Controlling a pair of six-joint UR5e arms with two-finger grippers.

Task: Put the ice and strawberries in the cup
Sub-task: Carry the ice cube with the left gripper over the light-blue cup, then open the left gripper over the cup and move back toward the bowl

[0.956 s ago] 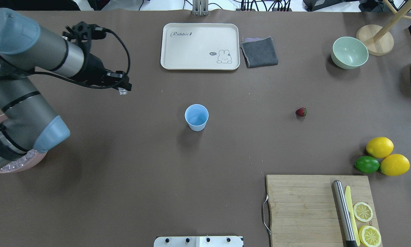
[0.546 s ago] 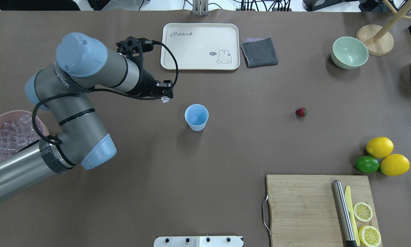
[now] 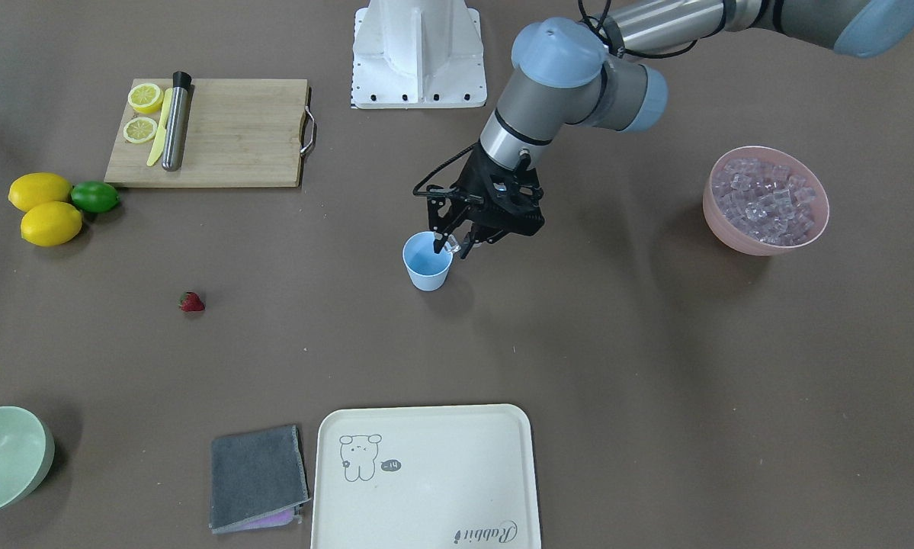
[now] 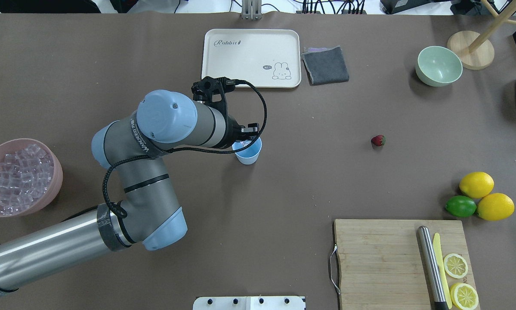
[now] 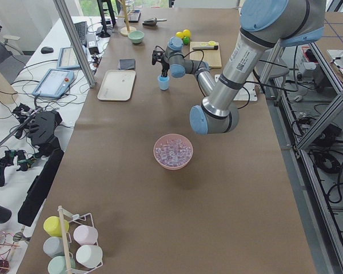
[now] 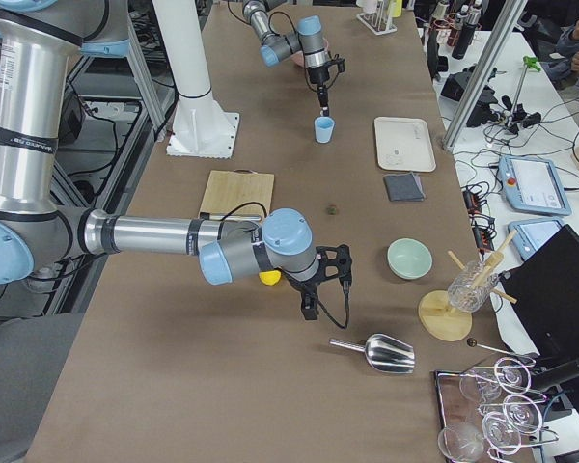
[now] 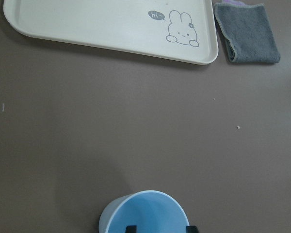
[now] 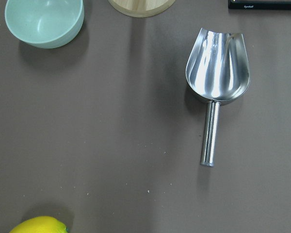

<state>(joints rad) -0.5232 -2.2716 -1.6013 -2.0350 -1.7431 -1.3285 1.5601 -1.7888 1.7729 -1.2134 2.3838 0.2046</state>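
Note:
The light-blue cup (image 4: 250, 155) stands upright mid-table; it also shows in the front view (image 3: 427, 265) and the left wrist view (image 7: 144, 213). My left gripper (image 3: 453, 247) is shut on a clear ice cube (image 3: 450, 243) and holds it just above the cup's rim. Its fingertips (image 7: 131, 228) frame the cup's mouth. The red strawberry (image 4: 378, 140) lies on the table to the cup's right. More ice (image 4: 14, 176) fills the pink bowl (image 4: 57, 181) at the left. My right gripper (image 6: 309, 307) shows only in the right side view; I cannot tell its state.
A cream tray (image 4: 251, 58) and grey cloth (image 4: 325, 65) lie beyond the cup. A pale green bowl (image 4: 438, 66), two lemons (image 4: 476, 184), a lime (image 4: 460, 206) and a cutting board (image 4: 382, 258) are on the right. A metal scoop (image 8: 217, 77) lies under the right wrist.
My left arm has swung right from the pink bowl's side to over the cup, carrying the ice cube. Cup and strawberry have not moved.

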